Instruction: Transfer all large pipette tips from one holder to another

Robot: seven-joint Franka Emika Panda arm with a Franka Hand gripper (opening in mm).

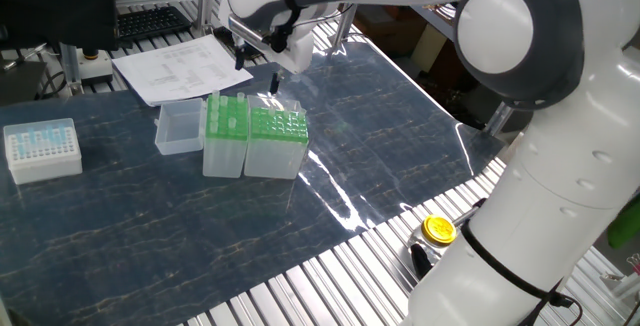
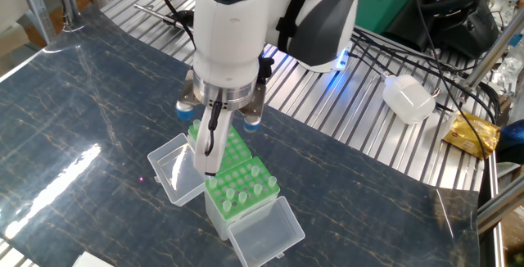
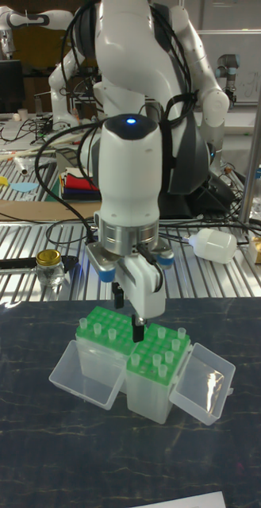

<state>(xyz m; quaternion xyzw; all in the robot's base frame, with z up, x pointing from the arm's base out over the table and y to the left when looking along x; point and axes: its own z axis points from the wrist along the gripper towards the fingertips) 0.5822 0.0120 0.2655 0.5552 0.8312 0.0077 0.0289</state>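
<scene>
The arm (image 1: 520,86) reaches from the right of the frame over the surface (image 1: 380,136) towards the upper left. A fast or off-axis descent could drive it into the racks below.

The wider holder (image 1: 277,136) and the narrower holder (image 1: 224,138) stand touching, side by side, left of centre. Neither appears clamped. A sideways push or a sticking tip could likely shift or lift either box and spoil later alignment.

Clear hinged lids (image 3: 200,389) lie open at the outer sides of the boxes. A low sideways pass could catch one and tip its box.

The gripper (image 3: 135,327) hangs just above the green tops, near the seam between the two boxes. Its jaws stand wide apart, with no tip held between them. A descent at the seam would strike rack plastic instead of a hole.

The large pipette tips (image 3: 163,349) stand upright in the green tops of both boxes, close together. Closing off-centre could knock, tilt or crush a neighbouring tip, and a slender, smooth tip may slip out mid-transfer.
</scene>
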